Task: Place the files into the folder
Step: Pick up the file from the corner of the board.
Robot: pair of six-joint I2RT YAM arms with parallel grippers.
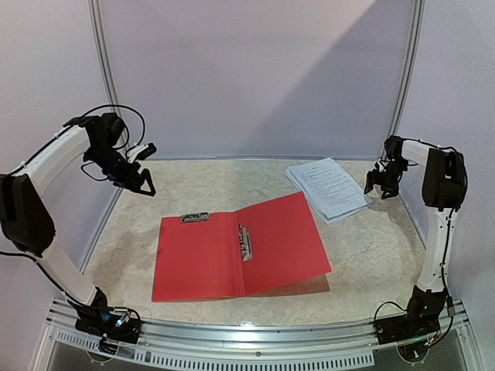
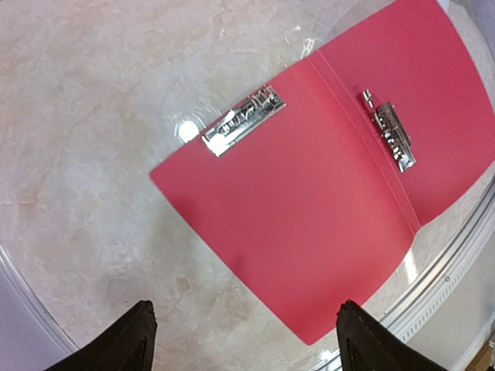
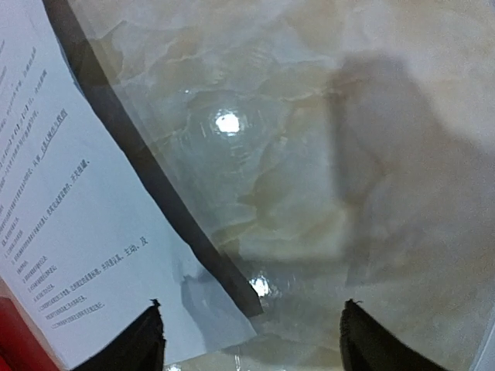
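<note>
Bolted to the ribbed silver metal rail (image 1: 255, 336) at the near edge, the two arm bases sat lowest in the overhead view, one at each end. Just beyond the rail, the flat red plastic book-style folder (image 1: 232, 255) (image 2: 309, 209) lay open on the marbled beige table (image 1: 371, 247), roughly midway between the arms. Its left panel rested flat, while its right panel was tilted up a little, casting a shadow under its near edge. One small silver metal clip (image 1: 195, 218) (image 2: 243, 121) sat at the far edge of the left panel, and a second long silver clip (image 1: 244, 243) (image 2: 390, 139) ran beside the spine.

Farther back and to the right lay the stack of thin white paper files (image 1: 329, 188) (image 3: 69, 232), printed with lines of small black text, slightly fanned. The folder's far right corner came very close to the stack. A sliver of red showed at the lower left of the right wrist view (probably that corner), though whether it touched the paper could not be told.

At the right, the right gripper (image 1: 379, 191) (image 3: 251, 308) hung just beside the files' outer edge, its jaws spread and holding nothing. On the far left, the left gripper (image 1: 145, 188) (image 2: 246, 313) hovered above the table beyond the folder's far left corner, jaws likewise spread and empty.
</note>
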